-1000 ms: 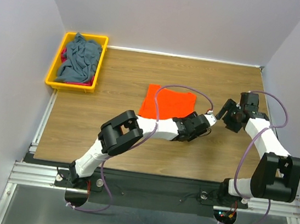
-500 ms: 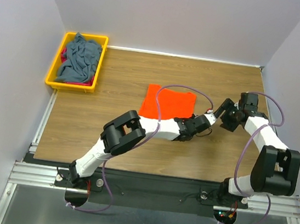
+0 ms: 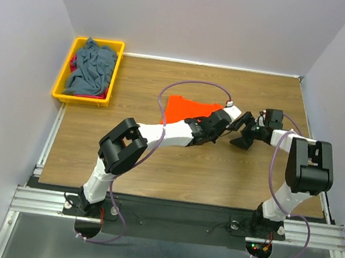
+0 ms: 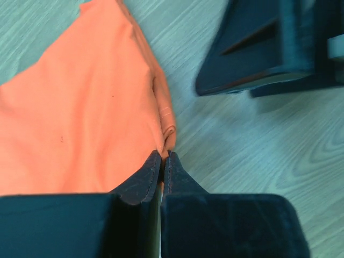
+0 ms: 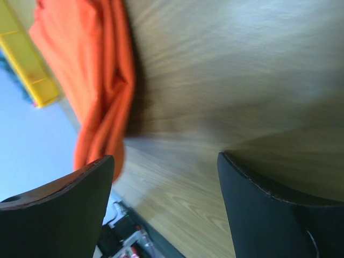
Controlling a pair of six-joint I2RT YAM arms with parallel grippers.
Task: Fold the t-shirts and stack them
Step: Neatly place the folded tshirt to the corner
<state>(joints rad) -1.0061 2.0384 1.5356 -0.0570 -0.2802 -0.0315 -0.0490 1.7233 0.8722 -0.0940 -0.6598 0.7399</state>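
Two wrist cameras settle what the overhead view leaves vague. From above, the left tool [image 3: 223, 118] is only a dark shape at the right edge of the orange t-shirt [image 3: 184, 110]. Its own camera shows the jaws pressed together, with a rolled, hemmed fold of that shirt pinched at their tips. The right tool [image 5: 165, 158] stands just to the right of it, its two flat dark fingers spread wide with only bare wood between them.

The orange t-shirt is thin, soft, matte cloth lying mid-worktop [image 3: 141, 80]. It is smooth over most of its area and gathered into a ridge along the pinched side. That ridge runs away from the left tool's tips, and in the right wrist view it shows as long creases. The left arm covers the shirt's near part, so I cannot tell its long axis.

The overhead view shows the yellow plastic bin [image 3: 60, 87] at the far left. It holds a crumpled grey-blue t-shirt [image 3: 91, 67] over a strip of red cloth [image 3: 73, 64].
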